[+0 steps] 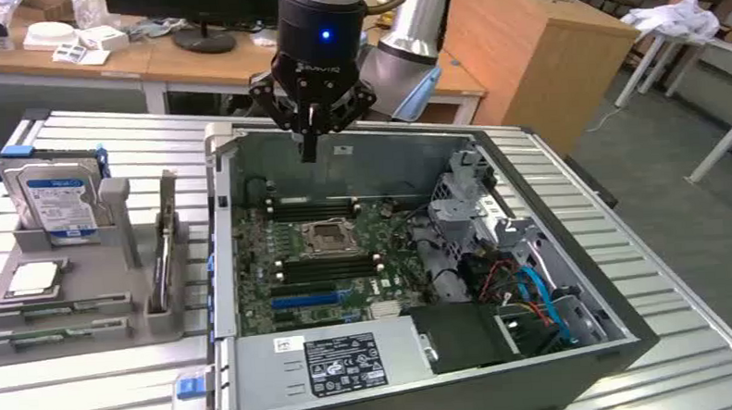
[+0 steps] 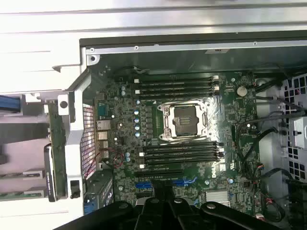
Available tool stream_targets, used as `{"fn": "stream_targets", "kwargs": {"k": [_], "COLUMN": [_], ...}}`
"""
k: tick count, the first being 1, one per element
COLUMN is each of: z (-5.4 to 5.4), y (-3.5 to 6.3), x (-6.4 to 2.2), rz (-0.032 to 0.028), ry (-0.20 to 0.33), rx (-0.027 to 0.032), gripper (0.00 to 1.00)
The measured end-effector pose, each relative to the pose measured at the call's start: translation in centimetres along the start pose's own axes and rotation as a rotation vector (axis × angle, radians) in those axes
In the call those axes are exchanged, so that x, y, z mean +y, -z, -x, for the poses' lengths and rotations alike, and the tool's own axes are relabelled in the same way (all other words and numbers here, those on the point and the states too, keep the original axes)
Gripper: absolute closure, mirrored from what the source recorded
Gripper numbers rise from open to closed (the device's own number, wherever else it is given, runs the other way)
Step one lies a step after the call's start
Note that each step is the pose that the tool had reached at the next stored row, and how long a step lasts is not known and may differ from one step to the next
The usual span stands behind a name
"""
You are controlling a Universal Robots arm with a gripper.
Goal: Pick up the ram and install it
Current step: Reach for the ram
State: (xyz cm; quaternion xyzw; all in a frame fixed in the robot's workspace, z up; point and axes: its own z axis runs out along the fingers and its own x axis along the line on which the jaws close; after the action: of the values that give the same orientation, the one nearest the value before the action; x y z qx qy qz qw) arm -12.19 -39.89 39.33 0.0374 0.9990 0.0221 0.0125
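Before the pick: my black gripper (image 1: 307,126) hangs shut, without the thin ram stick (image 1: 308,150), over the open grey computer case (image 1: 389,167); seating, I judge, demands alignment with a black memory slot (image 2: 180,152)

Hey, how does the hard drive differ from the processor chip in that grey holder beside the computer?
The hard drive stands upright in its slot; the processor chip lies flat. The hard drive is boxy with a blue label; the processor chip is a thin silver square. Both sit in the grey holder, outside the computer case.
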Motion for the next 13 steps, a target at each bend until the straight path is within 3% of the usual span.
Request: {"fn": "stream_targets", "kwargs": {"k": [13], "z": [-0.12], "y": [0.01], "x": [-0.01], "rz": [-0.0001], "ry": [0.0], "rx": [0.0], "gripper": [0.89]}}
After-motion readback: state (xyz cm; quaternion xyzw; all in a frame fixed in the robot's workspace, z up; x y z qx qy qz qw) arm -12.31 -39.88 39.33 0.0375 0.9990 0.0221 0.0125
